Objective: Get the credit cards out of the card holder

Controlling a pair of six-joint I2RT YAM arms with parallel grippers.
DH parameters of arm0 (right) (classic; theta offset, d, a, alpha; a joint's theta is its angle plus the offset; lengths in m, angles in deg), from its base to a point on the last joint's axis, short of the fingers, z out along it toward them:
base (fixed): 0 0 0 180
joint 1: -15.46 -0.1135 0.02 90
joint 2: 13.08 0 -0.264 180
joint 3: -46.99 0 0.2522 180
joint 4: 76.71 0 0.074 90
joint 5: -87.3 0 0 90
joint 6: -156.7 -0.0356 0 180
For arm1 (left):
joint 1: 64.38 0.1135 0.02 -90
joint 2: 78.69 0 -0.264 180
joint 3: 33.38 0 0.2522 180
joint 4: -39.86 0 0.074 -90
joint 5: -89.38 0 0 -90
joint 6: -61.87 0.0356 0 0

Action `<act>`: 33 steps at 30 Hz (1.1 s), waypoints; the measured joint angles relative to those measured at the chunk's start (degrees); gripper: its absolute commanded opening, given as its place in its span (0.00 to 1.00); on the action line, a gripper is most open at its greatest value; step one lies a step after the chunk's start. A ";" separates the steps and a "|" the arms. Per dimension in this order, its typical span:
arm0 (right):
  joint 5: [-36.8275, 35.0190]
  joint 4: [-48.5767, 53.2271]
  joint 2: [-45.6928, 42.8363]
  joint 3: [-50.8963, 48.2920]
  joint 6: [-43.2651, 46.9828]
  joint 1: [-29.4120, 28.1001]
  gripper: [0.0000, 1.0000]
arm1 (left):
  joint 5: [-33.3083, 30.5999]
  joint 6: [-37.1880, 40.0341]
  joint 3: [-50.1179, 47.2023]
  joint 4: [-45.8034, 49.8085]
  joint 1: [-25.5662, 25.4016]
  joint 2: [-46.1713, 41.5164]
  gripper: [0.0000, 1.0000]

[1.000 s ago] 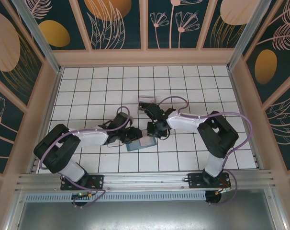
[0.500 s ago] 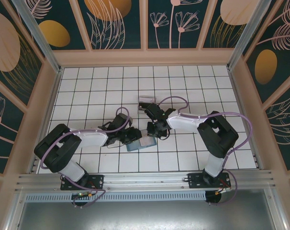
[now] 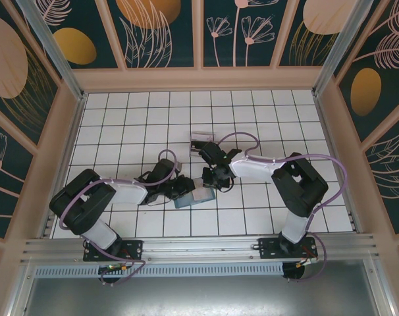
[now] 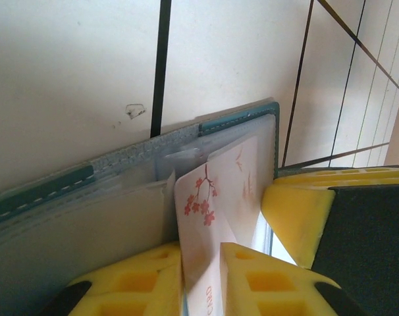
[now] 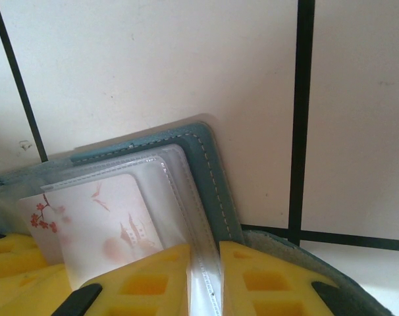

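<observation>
L claw (image 4: 199, 260): open a little round the card (image 4: 194, 220), still closing. In the L wrist cam I see both yellow fingers (image 4: 137, 283) beside the card's faces, one per side, not yet pressed on it. Card is pale w/ a red blossom print and red lettering near the claw. It stands on edge, tilted, near end between the fingers, far end against the clear sleeve (image 4: 140, 197) of the holder (image 4: 48, 187). I can't tell whether that far end sits inside a sleeve.

R claw (image 5: 203, 253): open a little round the holder's clear sleeve (image 5: 201, 276), still closing. In the R wrist cam the sleeve edge runs between the two yellow fingers (image 5: 265, 280). Same card (image 5: 97, 220) shows left of that claw, w/ blossom, birds and a pagoda print. The teal stitched edge of the holder (image 5: 209, 168) wraps round the sleeve's corner.

Holder position: flat on the white tiled floor (image 3: 265, 112), approx. centre, nearer the arm bases than the back wall. In the top cam the holder (image 3: 194, 199) lies just below both claws. L claw (image 3: 184, 187) comes in from the left, R claw (image 3: 210, 182) from the right, tips close together. In the L wrist cam a finger of the R claw (image 4: 297, 210) sits just beside the holder's right edge.

Other items: small clear box (image 3: 200, 139) on the floor beyond the R claw, apart from the holder.
</observation>
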 measured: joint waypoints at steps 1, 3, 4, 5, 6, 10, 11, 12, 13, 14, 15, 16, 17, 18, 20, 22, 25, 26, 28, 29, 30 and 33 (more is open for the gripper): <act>-0.02 0.00 0.00 0.00 -0.02 0.00 0.17 | 0.00 -0.24 -0.37 -0.55 0.07 0.00 0.18; -0.02 0.00 0.00 0.00 0.00 0.00 0.17 | -0.04 -0.63 -0.90 -1.40 0.11 0.00 0.15; -0.02 0.00 0.00 0.00 -0.02 0.00 0.16 | -0.11 -0.70 -1.07 -1.68 0.11 0.00 0.13; -0.02 0.00 0.00 0.00 0.00 0.00 0.15 | -0.17 -0.83 -1.20 -1.95 0.11 0.00 0.12; -0.02 0.02 0.00 0.00 0.00 0.00 0.15 | -0.17 -0.87 -1.40 -2.19 0.11 0.00 0.11; -0.04 0.02 0.00 0.00 0.00 0.00 0.14 | -0.17 -0.85 -1.68 -2.58 0.22 -0.13 0.09; -0.04 0.02 0.00 0.00 0.00 0.00 0.14 | -0.17 -0.85 -1.70 -2.56 0.33 -0.26 0.08; -0.04 0.02 0.00 0.00 -0.02 0.00 0.14 | -0.20 -0.85 -1.73 -2.49 0.37 -0.48 0.08; -0.04 0.02 0.00 0.00 0.00 0.00 0.14 | -0.20 -0.85 -1.73 -2.36 0.42 -0.74 0.08; -0.04 0.04 0.00 0.00 -0.02 0.00 0.14 | -0.20 -0.83 -1.73 -2.23 0.42 -0.98 0.08; -0.04 0.02 0.00 0.00 -0.02 0.00 0.14 | -0.22 -0.81 -1.73 -1.95 0.42 -1.33 0.07; -0.04 0.02 0.00 0.00 -0.02 0.00 0.14 | -0.37 -0.79 -1.73 -1.53 0.42 -1.73 0.08; -0.04 0.02 0.00 0.00 -0.02 0.00 0.14 | -0.42 -0.74 -1.73 -1.09 0.42 -2.05 0.08; -0.04 0.02 0.00 0.00 -0.02 0.00 0.13 | -0.52 -0.55 -1.73 -0.35 0.42 -2.45 0.08; -0.04 0.02 0.00 0.00 -0.02 0.02 0.13 | -0.83 -0.31 -1.70 0.98 0.44 -3.15 0.07; -0.04 0.02 0.00 0.00 -0.02 0.02 0.13 | -1.09 0.11 -1.70 2.45 0.52 -3.93 0.07; -0.04 0.02 0.00 0.00 -0.02 0.02 0.13 | -1.79 0.74 -1.70 4.50 0.52 -5.29 0.06; -0.04 0.02 0.00 0.00 -0.02 0.02 0.13 | -1.95 0.94 -1.70 5.07 0.52 -5.68 0.06; -0.02 0.02 0.00 0.00 -0.04 0.02 0.13 | -2.34 1.64 -1.53 6.97 0.55 -6.67 0.06; -0.02 0.02 0.00 0.00 -0.04 0.02 0.13 | -2.47 1.99 -1.33 8.07 0.59 -7.10 0.06; -0.04 0.02 0.00 0.00 -0.02 0.02 0.13 | -2.86 2.69 -0.87 9.68 0.63 -7.69 0.06; -0.04 0.07 0.00 0.00 -0.02 0.02 0.13 | -3.67 5.16 1.27 15.26 0.63 -9.33 0.06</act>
